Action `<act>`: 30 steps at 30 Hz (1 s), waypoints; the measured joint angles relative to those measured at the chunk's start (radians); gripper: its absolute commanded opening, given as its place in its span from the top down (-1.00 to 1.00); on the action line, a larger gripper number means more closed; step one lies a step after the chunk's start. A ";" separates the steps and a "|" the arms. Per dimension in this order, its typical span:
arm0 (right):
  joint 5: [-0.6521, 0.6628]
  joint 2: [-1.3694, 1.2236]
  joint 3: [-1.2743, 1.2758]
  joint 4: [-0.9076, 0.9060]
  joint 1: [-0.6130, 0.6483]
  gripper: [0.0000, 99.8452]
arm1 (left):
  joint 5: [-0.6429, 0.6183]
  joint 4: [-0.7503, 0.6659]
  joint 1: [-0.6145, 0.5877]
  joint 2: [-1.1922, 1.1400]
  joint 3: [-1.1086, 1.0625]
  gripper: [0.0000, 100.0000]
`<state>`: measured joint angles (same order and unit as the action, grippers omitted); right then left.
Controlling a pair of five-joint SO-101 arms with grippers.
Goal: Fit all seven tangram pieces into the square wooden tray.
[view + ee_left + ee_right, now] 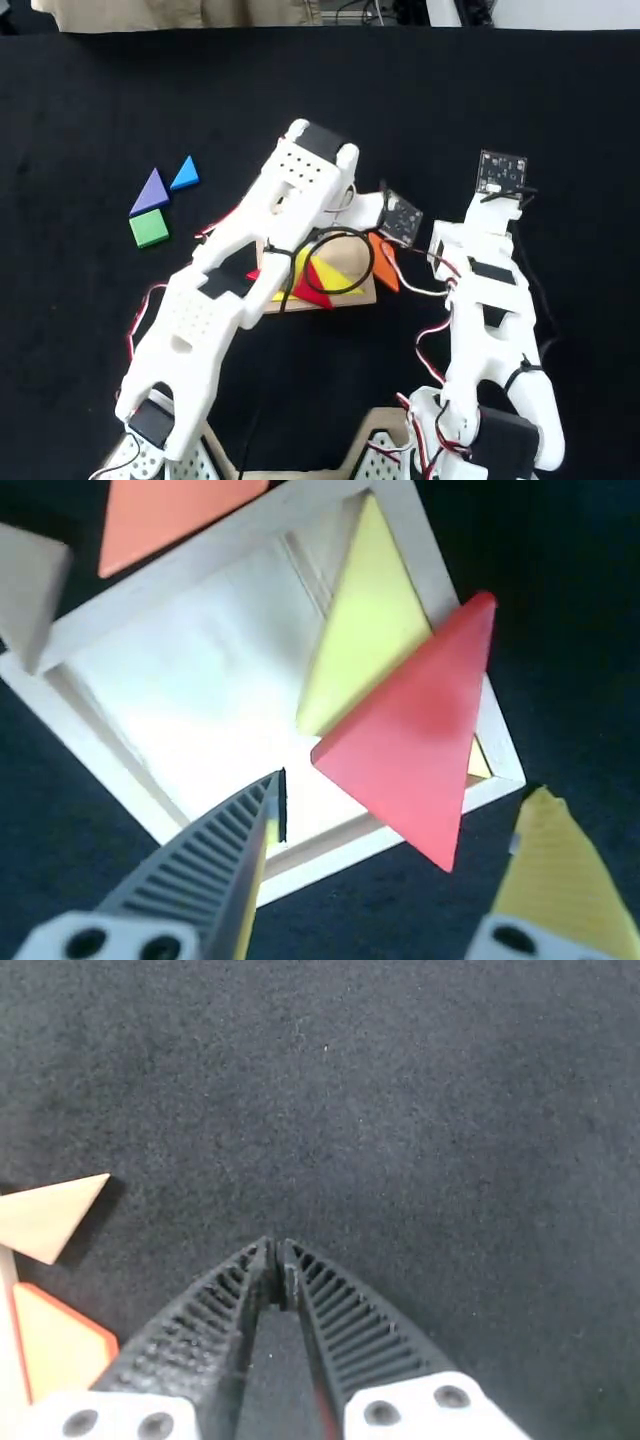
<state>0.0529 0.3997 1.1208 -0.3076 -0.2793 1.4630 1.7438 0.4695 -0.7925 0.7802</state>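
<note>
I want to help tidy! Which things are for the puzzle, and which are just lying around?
For the puzzle: square wooden tray, yellow triangle, red triangle, orange piece, pale wooden triangle, purple triangle, blue triangle, green square.
Just lying about: black table cover, beige fabric at the far edge.

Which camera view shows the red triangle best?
The left wrist view: the red triangle shows whole, overlapping the rim of the wooden tray. In the high view the left arm and a cable hide part of it. The right wrist view faces black cloth.
</note>
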 measured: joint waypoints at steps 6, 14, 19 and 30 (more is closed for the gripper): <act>0.000 0.000 0.000 0.000 0.000 0.98 | -0.003 0.003 -0.009 -0.018 0.080 0.48; 0.000 0.000 0.000 0.002 0.000 0.98 | -0.288 0.005 -0.086 0.265 -0.051 0.90; 0.000 0.000 0.000 0.002 0.000 0.98 | -0.594 0.006 -0.086 0.428 -0.345 0.94; 0.000 0.000 0.000 0.002 0.000 0.98 | -0.933 -0.414 -0.064 0.715 -1.096 0.94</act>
<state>0.0529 0.3997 1.1208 -0.3061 -0.2793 0.5301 1.3295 0.4051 -0.0775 -0.3153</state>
